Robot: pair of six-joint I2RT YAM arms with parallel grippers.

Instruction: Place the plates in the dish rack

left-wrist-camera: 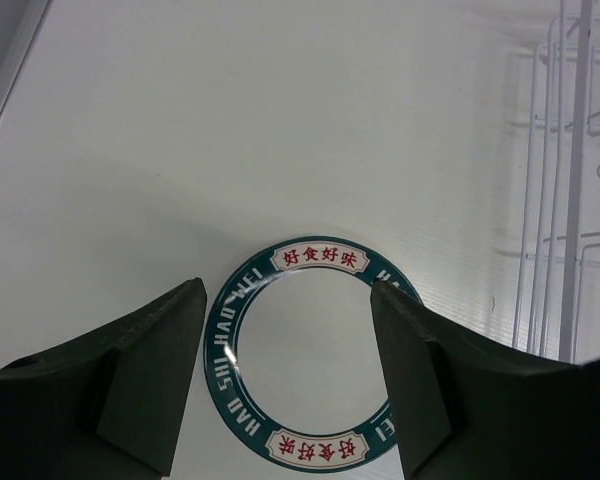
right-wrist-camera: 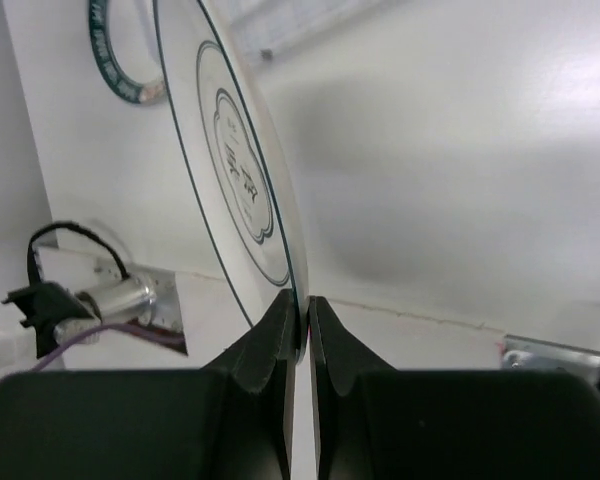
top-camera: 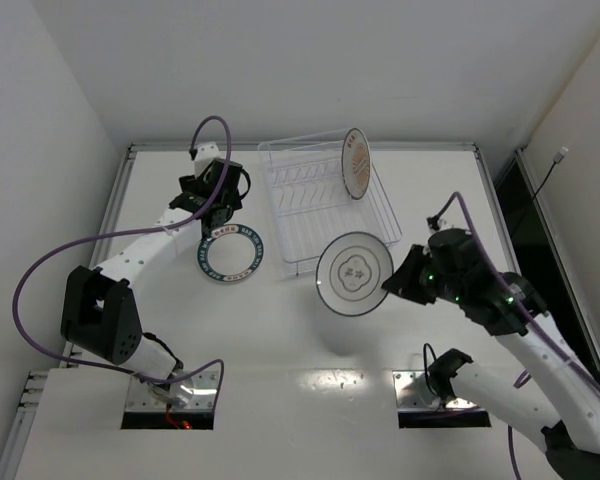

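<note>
Right end effector [top-camera: 394,281]: the jaws are drawn together and clamped on the rim of the glass plate [top-camera: 355,273]. In the right wrist view the two dark fingers [right-wrist-camera: 265,350] pinch the thin plate edge, with only a narrow slit between them. The plate is held off the worktop [top-camera: 280,330], tilted, just beside the near right corner of the dish rack [top-camera: 310,210]. It casts a soft shadow on the surface below.

Glass plate: round, thin and greyish-translucent. It has a dark ring line inside the rim and a printed motif at the centre.

Left end effector [left-wrist-camera: 287,290]: the jaws stand wide apart and hold nothing. It hovers above the teal-rimmed plate [top-camera: 230,253], which lies flat on the worktop to the left of the rack. In the left wrist view the plate shows between the two fingers.

Teal-rimmed plate: round, with a glossy white centre. The dark teal band carries white lettering and white panels with red characters.

Sunburst plate [top-camera: 356,163]: round, white, with an orange rayed centre. It stands upright on edge in the far right part of the rack.

Dish rack: rectangular, made of thin clear or white wire, with rows of upright prongs.

Worktop: flat, matte white.
</note>
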